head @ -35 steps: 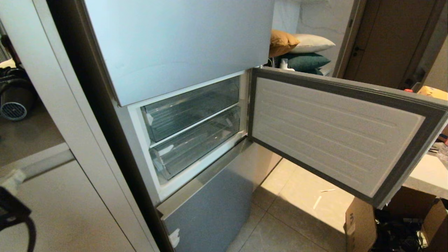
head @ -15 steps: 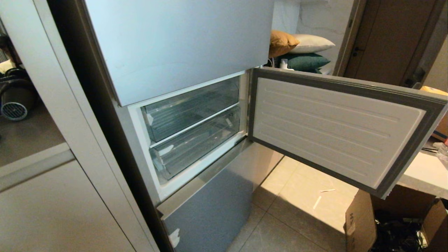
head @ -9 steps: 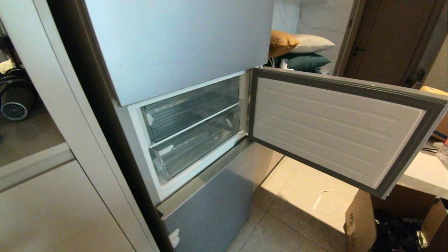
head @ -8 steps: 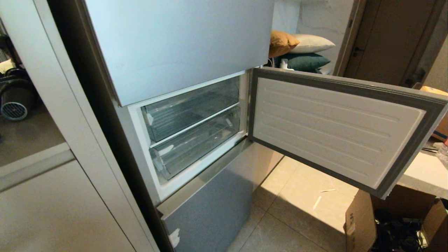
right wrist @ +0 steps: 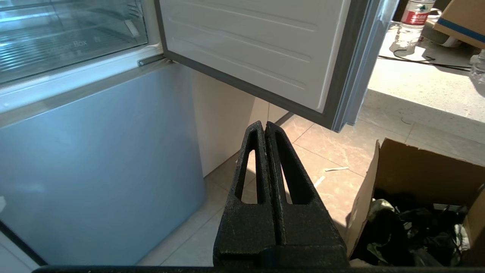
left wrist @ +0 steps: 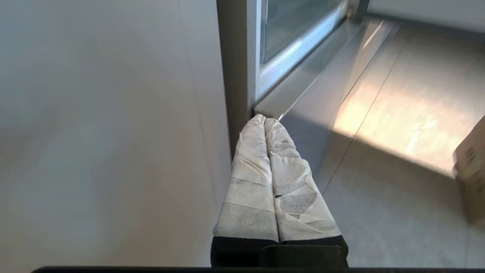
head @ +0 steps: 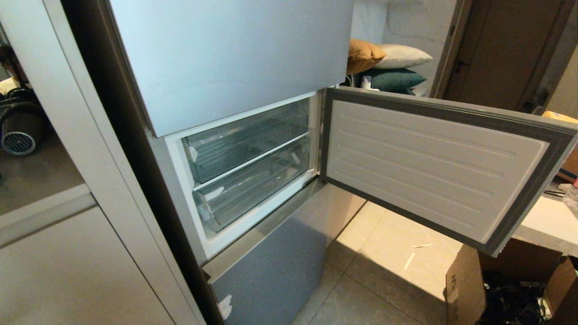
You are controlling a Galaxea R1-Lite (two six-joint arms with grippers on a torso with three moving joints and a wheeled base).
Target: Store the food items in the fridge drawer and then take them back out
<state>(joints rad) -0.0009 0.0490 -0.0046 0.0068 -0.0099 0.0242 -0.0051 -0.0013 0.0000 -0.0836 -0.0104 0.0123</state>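
The fridge's (head: 226, 58) middle door (head: 429, 167) stands swung open to the right. Behind it are two see-through fridge drawers, an upper one (head: 246, 137) and a lower one (head: 253, 183), both pushed in. The food items are out of view, and nothing shows through the drawer fronts. My left gripper (left wrist: 264, 119), its fingers wrapped in white tape, is shut on nothing and hangs low by the fridge's left front corner. My right gripper (right wrist: 263, 124), black, is shut and empty in front of the fridge's lowest panel (right wrist: 94, 159), below the open door. Neither arm shows in the head view.
A pale cabinet (head: 67, 271) flanks the fridge on the left. An open cardboard box (head: 465, 289) of dark clutter sits on the tiled floor to the right, beside a pale counter (head: 546, 223). A water bottle (right wrist: 413, 15) stands on the counter. Pillows (head: 388, 63) are stacked behind the door.
My left arm, seen at the head view's lower left edge in the earliest frame, has left that view. The open door has shifted slightly since then. The drawers have not moved.
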